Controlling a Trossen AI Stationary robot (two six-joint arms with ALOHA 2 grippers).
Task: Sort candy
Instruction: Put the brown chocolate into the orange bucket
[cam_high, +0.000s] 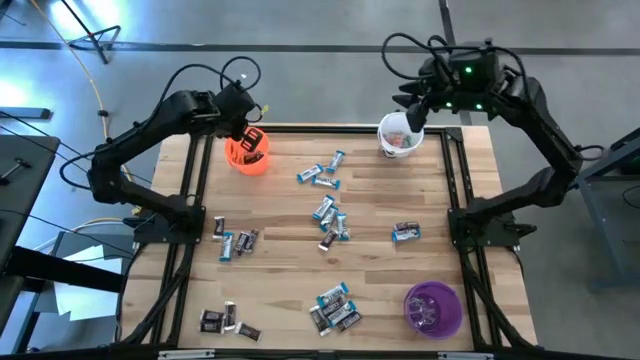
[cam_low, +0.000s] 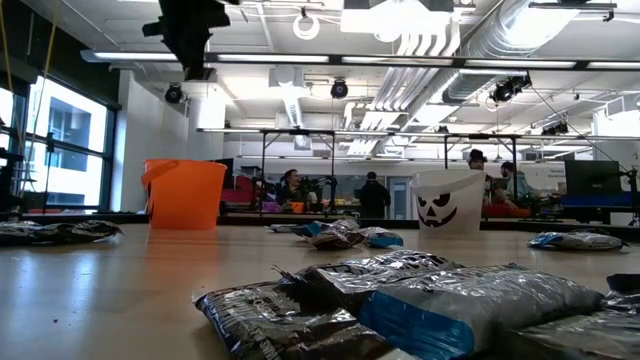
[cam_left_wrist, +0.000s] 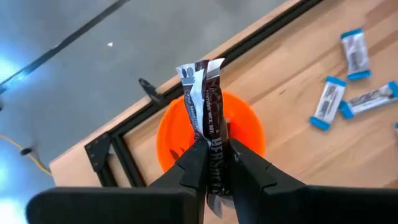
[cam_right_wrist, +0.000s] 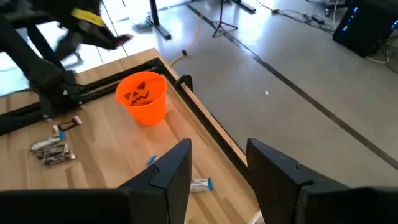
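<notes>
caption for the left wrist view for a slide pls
Left gripper holds a dark candy bar above the orange cup.

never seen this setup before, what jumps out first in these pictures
The left hand holds a dark candy bar upright over the orange cup at the table's far left corner. Candy lies scattered in small heaps across the wooden table. The right hand hangs open over the white cup at the far right, and a purple cup stands near right.
</notes>
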